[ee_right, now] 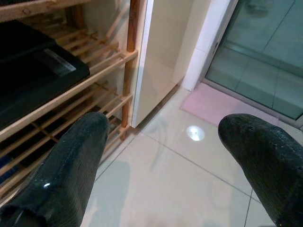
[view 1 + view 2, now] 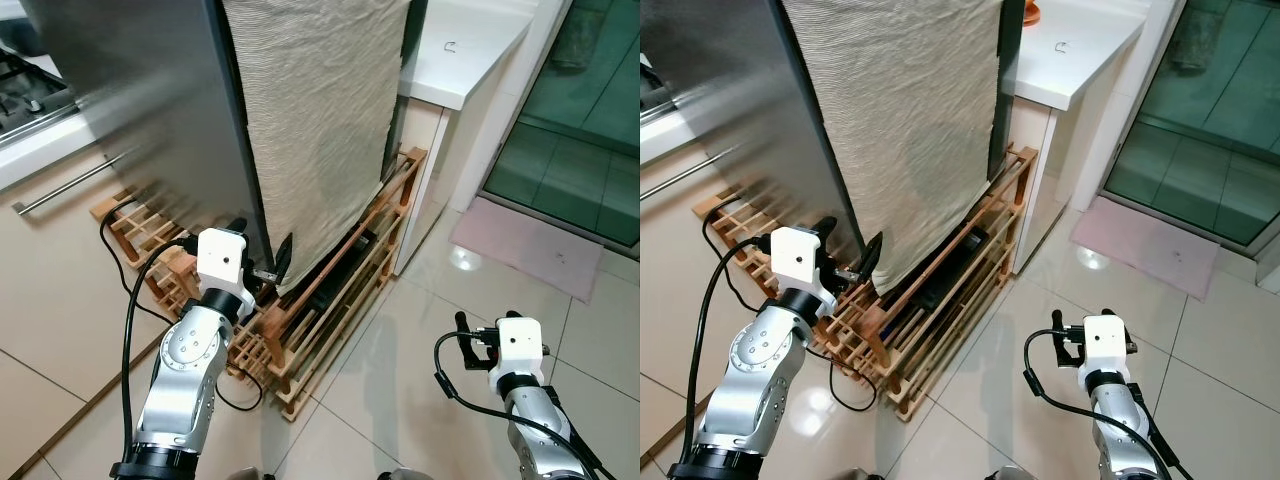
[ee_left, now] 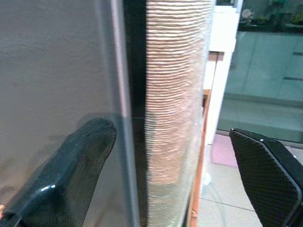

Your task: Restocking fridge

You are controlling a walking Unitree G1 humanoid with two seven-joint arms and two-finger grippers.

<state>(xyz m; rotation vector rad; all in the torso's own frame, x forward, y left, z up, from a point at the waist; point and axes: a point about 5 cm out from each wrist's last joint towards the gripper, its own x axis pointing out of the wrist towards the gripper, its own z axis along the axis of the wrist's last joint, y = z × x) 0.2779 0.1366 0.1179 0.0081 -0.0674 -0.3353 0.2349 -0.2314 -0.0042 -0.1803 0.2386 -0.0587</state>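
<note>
Ribbed beige cloth (image 2: pixel 320 130) over steel fridge (image 2: pixel 150 90)

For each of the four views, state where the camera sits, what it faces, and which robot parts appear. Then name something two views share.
Left eye, head: looks down at fridge, both arms.
Right eye: same scene, shifted.
Left wrist: along open fingers at the fridge's edge and beige cloth.
Right wrist: along open fingers at wooden rack, floor.
Shared: pink mat.
</note>
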